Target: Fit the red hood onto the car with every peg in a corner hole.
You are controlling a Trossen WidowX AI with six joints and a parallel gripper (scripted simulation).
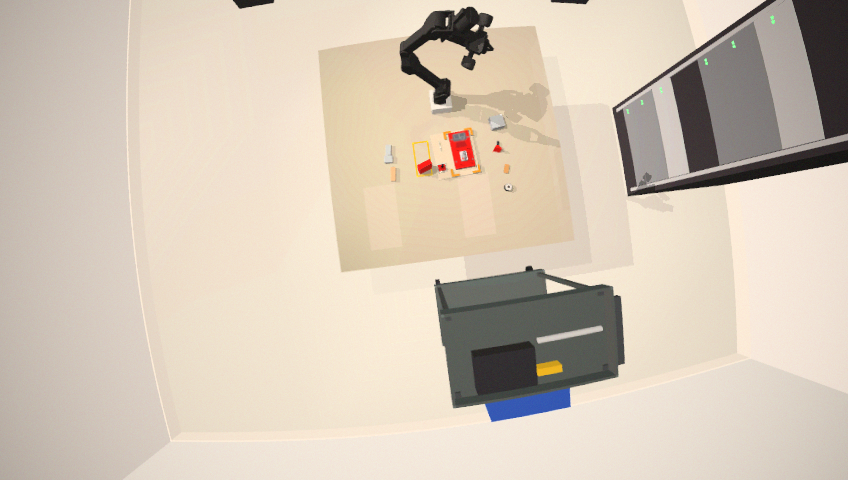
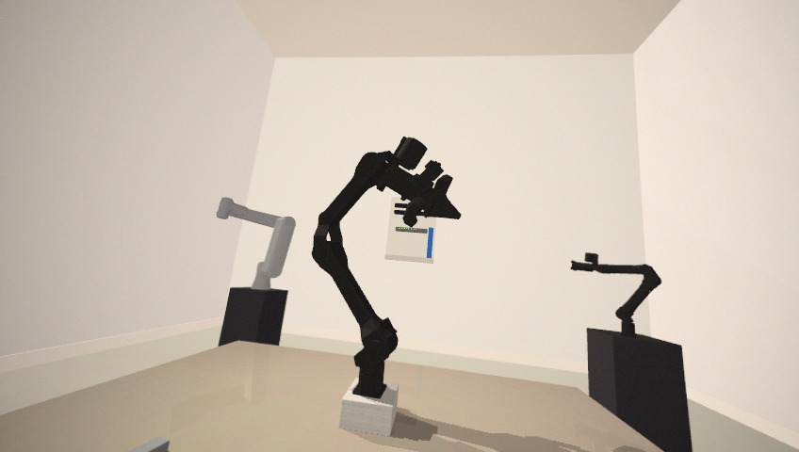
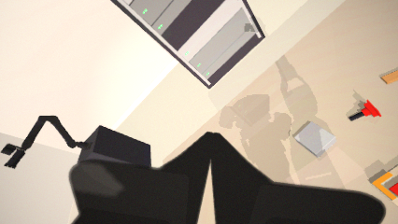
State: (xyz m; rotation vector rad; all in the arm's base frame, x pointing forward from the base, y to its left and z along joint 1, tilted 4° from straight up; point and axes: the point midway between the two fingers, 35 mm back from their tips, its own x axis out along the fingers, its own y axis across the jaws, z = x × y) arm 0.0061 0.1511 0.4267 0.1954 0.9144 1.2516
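Observation:
The red car chassis sits in its jig with orange corners on the table; an orange corner of the jig shows at the right edge of the wrist view. A small grey block, seemingly the engine, is on the deck. The pegs are too small to make out. A red piece, seemingly the hood, lies at the near end of a yellow outline left of the jig; its holes cannot be seen. My gripper is shut and empty, high above the table, away from chassis and hood.
The yellow outline lies left of the jig. A small red piece is between them. Right of the jig are a grey block, a red piece with a black pin, an orange block and a round white part.

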